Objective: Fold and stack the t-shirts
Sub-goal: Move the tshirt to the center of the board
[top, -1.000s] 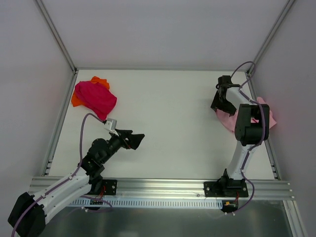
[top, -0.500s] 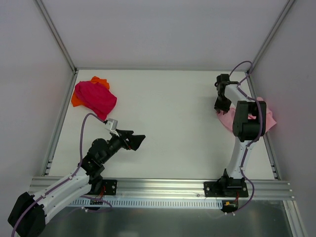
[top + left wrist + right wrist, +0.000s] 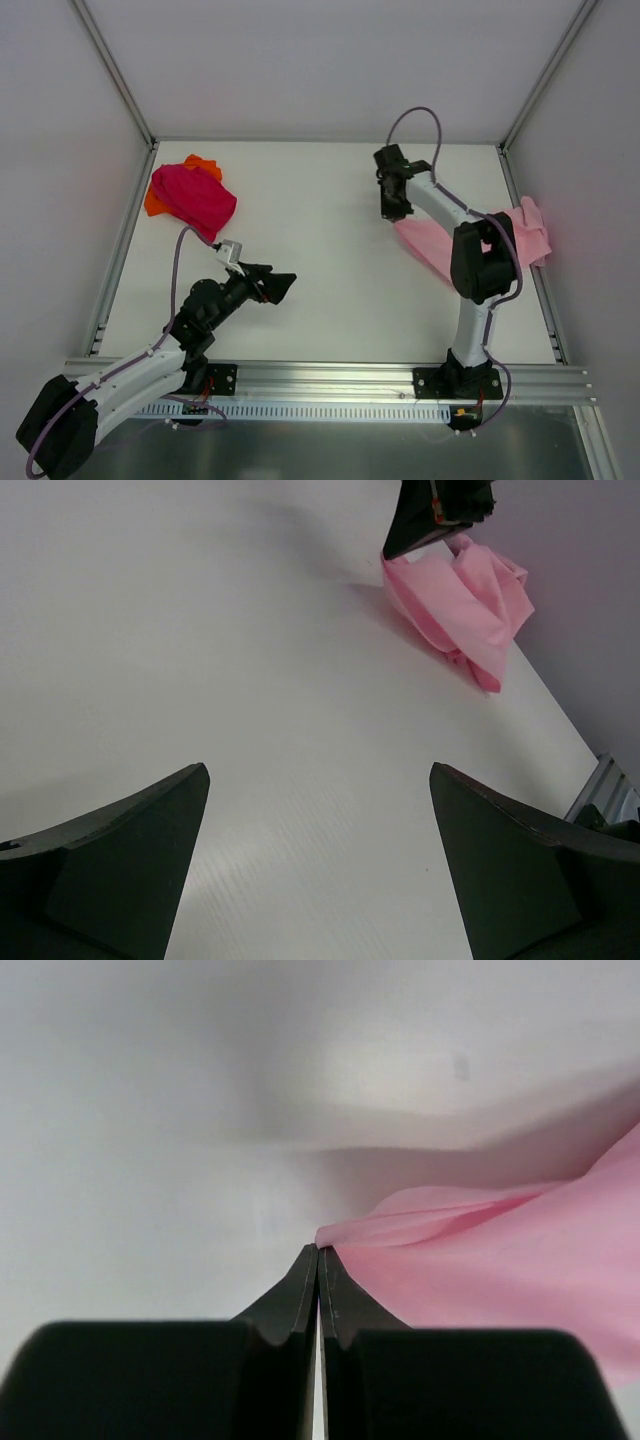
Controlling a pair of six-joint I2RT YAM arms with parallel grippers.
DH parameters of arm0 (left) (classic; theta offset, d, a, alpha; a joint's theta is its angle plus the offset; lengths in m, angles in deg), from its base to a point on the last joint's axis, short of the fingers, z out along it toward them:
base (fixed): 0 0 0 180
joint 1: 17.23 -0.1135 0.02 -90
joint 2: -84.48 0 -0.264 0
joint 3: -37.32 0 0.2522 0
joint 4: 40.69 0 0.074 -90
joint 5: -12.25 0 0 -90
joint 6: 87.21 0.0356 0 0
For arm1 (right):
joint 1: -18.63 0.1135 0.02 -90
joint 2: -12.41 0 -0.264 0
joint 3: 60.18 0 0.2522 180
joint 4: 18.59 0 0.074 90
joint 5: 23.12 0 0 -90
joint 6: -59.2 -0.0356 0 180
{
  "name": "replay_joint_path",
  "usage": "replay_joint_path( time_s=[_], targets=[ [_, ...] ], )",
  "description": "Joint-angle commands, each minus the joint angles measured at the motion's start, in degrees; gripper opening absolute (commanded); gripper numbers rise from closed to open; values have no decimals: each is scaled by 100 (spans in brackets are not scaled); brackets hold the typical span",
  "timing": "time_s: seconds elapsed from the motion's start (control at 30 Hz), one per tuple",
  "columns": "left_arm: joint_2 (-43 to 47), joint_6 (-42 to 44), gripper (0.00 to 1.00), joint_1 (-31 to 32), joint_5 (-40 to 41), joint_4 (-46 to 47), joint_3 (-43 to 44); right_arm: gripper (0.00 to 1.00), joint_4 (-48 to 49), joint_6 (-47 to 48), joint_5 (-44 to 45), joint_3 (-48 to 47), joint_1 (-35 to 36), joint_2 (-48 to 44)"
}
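Observation:
The light pink t-shirt [image 3: 430, 245] lies at the right side of the table, drawn out into a long strip toward the middle. My right gripper [image 3: 393, 207] is shut on its leading edge; the wrist view shows the fingertips [image 3: 318, 1248] pinching the pink cloth [image 3: 500, 1260]. At the back left, the magenta t-shirt [image 3: 195, 198] lies crumpled on top of the orange t-shirt [image 3: 205, 163]. My left gripper [image 3: 280, 288] hovers open over bare table near the front left, holding nothing [image 3: 318, 772]. From there the pink t-shirt [image 3: 460, 600] shows far ahead.
Metal frame rails [image 3: 120, 240] run along the left and right edges of the white table [image 3: 320, 260]. Part of the pink cloth hangs over the right rail [image 3: 538, 235]. White walls close off the back and sides.
My right gripper has shut on the pink t-shirt's edge and pulled it left toward the table's middle, stretching the cloth. The left arm has barely moved.

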Motion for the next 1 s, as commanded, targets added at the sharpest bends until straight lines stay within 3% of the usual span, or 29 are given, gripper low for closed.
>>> replay_joint_path(
  time_s=[0.0, 0.2, 0.23, 0.37, 0.43, 0.5, 0.57, 0.63, 0.67, 0.77, 0.97],
  targets=[
    [-155, -41, 95, -24, -2, 826, -209, 1, -548, 533, 273, -901, 1051, -305],
    [-138, -42, 95, -24, -3, 915, -315, 1, -1638, 674, 319, -3282, 2037, 757],
    [-129, -42, 95, -24, 6, 914, -315, 1, -1918, 691, 293, -4025, 2151, 1116],
    [-173, -33, 95, -15, 15, 915, -298, 1, -2378, 876, -285, -5575, 2582, 1777],
    [-182, -15, 95, -15, 68, 906, -315, 1, -2143, 955, -384, -5396, 2661, 1657],
    [-182, -15, 95, -24, 94, 914, -342, 2, -1896, 999, -472, -4589, 2662, 1183],
    [-243, -15, 95, -24, 85, 949, -342, 25, -1360, 1104, -630, -3508, 2671, 577],
    [-357, -15, 95, -15, 59, 993, -315, 57, -745, 1271, -282, -2553, 2758, -37],
    [-393, -15, 95, -15, 42, 1028, -306, 61, -569, 1324, 34, -2295, 2802, -223],
    [-595, -24, 95, -6, 7, 1134, -271, 64, 20, 1473, 1011, -1548, 2820, -820],
    [-1578, -15, 95, 20, -46, 1625, 1, 65, 136, 1405, 2610, -843, 2583, -1288]
  ],
)
